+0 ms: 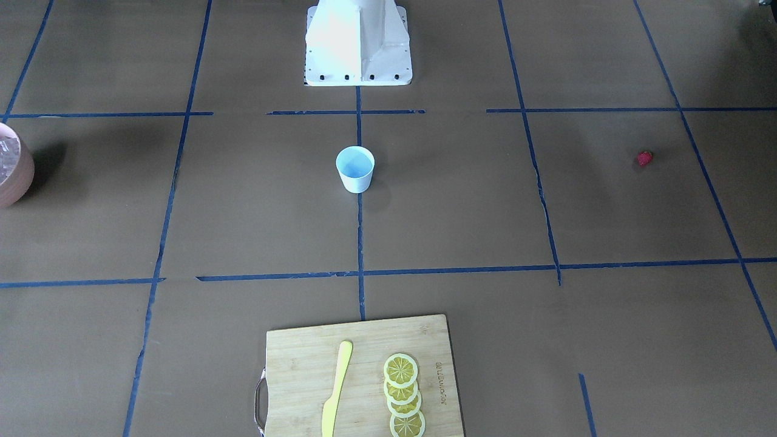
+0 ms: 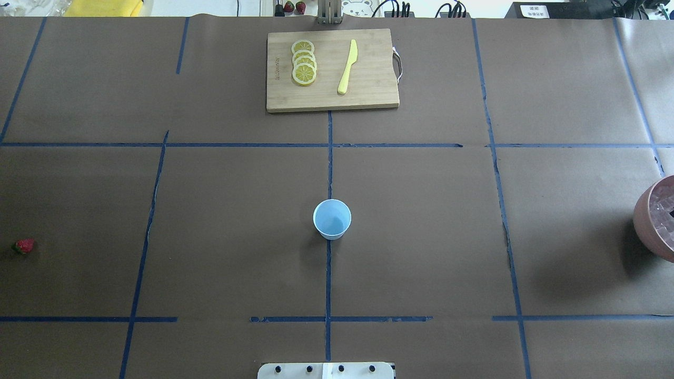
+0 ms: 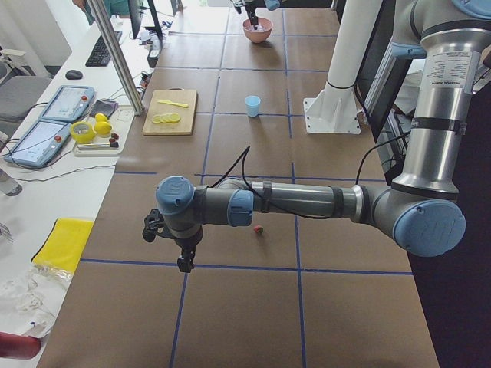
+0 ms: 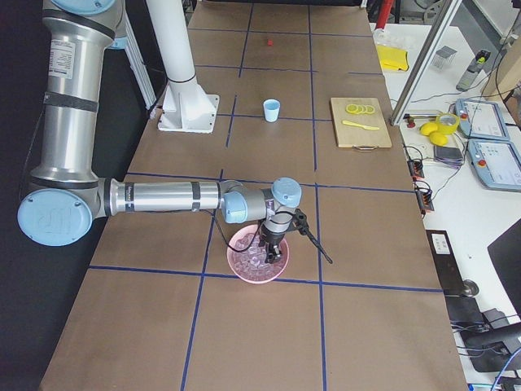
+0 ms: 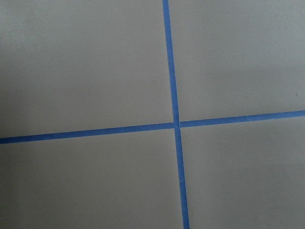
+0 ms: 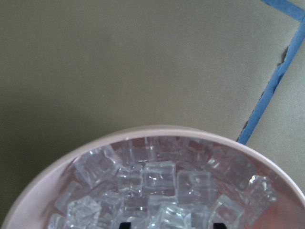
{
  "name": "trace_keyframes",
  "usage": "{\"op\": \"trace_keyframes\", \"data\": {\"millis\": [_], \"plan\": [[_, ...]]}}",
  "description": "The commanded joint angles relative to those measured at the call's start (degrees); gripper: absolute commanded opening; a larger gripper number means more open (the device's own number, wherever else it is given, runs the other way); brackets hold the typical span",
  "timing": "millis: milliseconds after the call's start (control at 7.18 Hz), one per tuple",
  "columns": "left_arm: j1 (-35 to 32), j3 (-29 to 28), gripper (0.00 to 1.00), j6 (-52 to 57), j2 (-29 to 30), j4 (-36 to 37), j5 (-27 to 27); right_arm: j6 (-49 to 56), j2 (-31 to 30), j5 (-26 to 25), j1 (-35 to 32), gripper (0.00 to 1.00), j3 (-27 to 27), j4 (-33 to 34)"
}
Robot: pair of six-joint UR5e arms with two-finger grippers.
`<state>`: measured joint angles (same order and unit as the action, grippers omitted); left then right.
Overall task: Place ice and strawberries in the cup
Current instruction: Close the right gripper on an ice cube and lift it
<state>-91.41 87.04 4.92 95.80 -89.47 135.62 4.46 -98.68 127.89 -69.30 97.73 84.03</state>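
Right gripper [image 4: 268,243] hung down into the pinkish bowl [image 6: 43,191], over the heaped ice [image 6: 159,179]. Only two dark fingertips [image 6: 125,224] showed at the wrist view's bottom edge, apparently spread with cubes between. Left gripper [image 3: 184,259] hovered above bare table near the strawberry [image 2: 24,246]; whether it was spread or pressed together could not be told. The cup [image 2: 332,219] stood empty mid-table, well apart from both. Slick, packed cubes could squirt from a closing pinch, or slip free on the carry to the cup.
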Motion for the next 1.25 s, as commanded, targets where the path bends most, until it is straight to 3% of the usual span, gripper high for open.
{"op": "trace_keyframes", "data": {"millis": [0, 139, 418, 557, 1115], "plan": [[0.0, -0.03, 1.0, 0.0, 0.0, 0.0, 0.0, -0.07, 0.06, 0.0, 0.04, 0.59, -0.08, 0.0], [0.0, -0.03, 1.0, 0.0, -0.08, 0.0, 0.0, -0.07, 0.06, 0.0, -0.05, 0.5, 0.01, 0.0], [0.0, 0.06, 1.0, 0.0, 0.0, 0.0, 0.0, 0.02, 0.06, 0.0, -0.05, 0.15, 0.1, 0.0], [0.0, 0.06, 1.0, 0.0, 0.0, 0.0, 0.0, 0.02, -0.02, 0.0, -0.05, 0.07, 0.18, -0.09], [0.0, 0.41, 1.0, -0.26, 0.0, 0.09, 0.0, 0.19, 0.42, 0.7, -2.57, 0.02, 3.06, 0.43]]}}
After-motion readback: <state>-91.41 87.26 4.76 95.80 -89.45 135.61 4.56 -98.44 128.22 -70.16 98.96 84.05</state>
